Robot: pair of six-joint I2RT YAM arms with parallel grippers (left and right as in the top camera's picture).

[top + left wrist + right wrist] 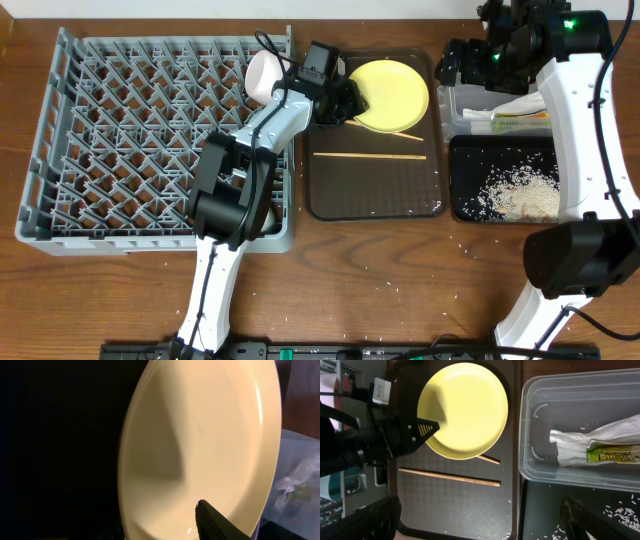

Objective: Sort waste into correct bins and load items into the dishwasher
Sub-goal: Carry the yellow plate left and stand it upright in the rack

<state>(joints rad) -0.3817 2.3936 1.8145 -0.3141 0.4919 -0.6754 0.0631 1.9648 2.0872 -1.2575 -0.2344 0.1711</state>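
The round yellow plate [392, 92] lies at the back of the brown serving tray [370, 195], with its front edge over one chopstick [405, 134]. My left gripper [348, 100] is closing on the plate's left rim. One finger [214, 521] lies on the plate's face [200, 435], and the other is hidden below. A second chopstick [370, 155] lies loose on the tray. My right gripper [477, 525] hangs open near the left end of the clear tub, holding nothing. The wrapper [600, 447] lies in the clear tub [530, 420]. Rice [520, 192] is piled in the black tray.
The grey dish rack [130, 130] fills the left of the table. A white cup [263, 75] sits at its back right corner beside my left arm. A few rice grains are scattered on the table in front of the trays.
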